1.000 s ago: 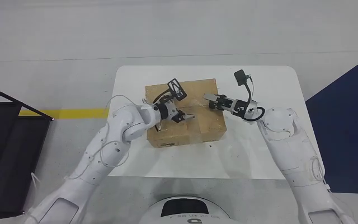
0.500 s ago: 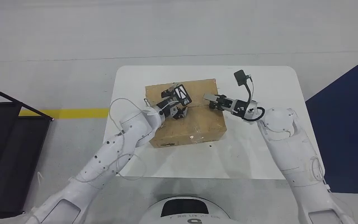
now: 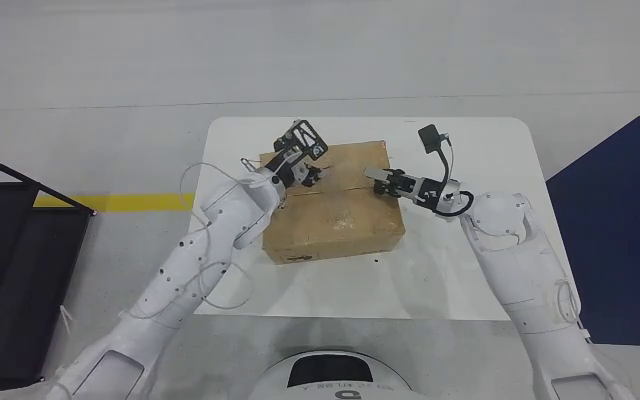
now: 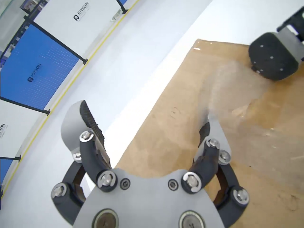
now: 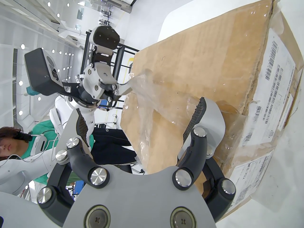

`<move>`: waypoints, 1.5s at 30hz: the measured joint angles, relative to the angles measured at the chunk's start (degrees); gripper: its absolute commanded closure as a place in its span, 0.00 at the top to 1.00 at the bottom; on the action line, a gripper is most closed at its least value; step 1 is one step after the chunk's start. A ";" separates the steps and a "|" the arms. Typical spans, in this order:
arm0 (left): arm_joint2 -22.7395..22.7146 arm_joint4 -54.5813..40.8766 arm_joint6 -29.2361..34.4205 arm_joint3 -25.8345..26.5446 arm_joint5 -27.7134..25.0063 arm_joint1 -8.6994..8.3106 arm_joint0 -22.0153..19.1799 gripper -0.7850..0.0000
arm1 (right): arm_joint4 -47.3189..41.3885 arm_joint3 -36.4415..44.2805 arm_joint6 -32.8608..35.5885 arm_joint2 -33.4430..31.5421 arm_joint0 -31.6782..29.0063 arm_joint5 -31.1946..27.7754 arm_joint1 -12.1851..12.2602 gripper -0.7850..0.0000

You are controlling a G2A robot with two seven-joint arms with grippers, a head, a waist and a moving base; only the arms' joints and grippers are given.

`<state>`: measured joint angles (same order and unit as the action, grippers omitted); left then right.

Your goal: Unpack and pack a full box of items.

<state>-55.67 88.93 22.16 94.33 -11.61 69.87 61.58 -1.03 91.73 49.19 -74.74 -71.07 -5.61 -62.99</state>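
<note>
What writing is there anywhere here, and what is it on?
Labels on the box: barcodes and fine print, too small to read.
Mark on the box's front side: too small to read.
Panels behind: a logo and brand word, repeated on each.

Top camera looks down; both wrist cameras closely face the shared box (image 3: 335,215).
</note>
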 measured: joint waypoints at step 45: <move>-38.31 -75.49 22.17 -6.39 -14.40 -3.96 15.77 1.00 | 0.00 0.00 0.00 0.00 0.00 0.00 0.00 1.00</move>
<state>-93.98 13.44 44.34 87.94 -26.00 65.90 77.35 -1.03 91.73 49.19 -74.74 -71.07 -5.61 -62.99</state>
